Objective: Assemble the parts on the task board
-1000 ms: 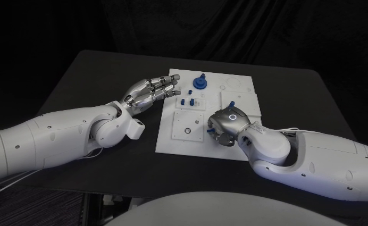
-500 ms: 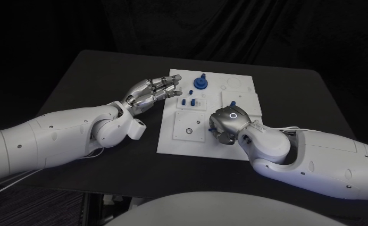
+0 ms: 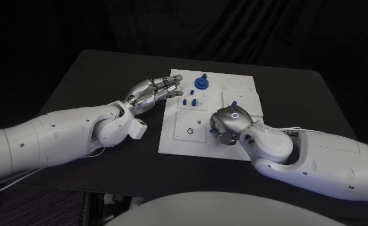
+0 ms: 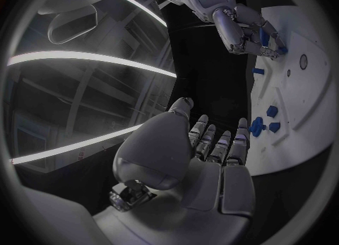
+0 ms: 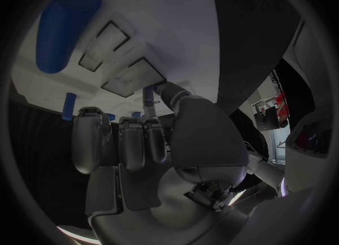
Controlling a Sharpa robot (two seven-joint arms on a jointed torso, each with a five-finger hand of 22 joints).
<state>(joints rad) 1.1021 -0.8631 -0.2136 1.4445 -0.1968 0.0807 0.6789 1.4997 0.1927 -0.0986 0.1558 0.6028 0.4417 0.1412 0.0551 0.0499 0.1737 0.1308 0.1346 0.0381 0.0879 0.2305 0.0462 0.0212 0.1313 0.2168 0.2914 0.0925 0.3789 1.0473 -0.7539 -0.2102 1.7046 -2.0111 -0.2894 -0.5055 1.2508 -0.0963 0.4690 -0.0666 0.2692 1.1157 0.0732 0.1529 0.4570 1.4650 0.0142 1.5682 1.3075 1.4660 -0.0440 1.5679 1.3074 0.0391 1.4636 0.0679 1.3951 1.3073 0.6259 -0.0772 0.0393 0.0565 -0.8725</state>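
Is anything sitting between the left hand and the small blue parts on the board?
Nothing visible does. The left hand hovers at the task board's left edge, fingers pointing toward the small blue parts, with bare white board between them.

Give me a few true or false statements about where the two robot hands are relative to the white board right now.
1. The left robot hand is at the task board's left edge. True.
2. The right robot hand is off the board, on bare table. False: it is over the board's near part.
3. A blue part stands near the board's far edge. True.
4. The left robot hand grips that part. False: its fingers hold nothing.
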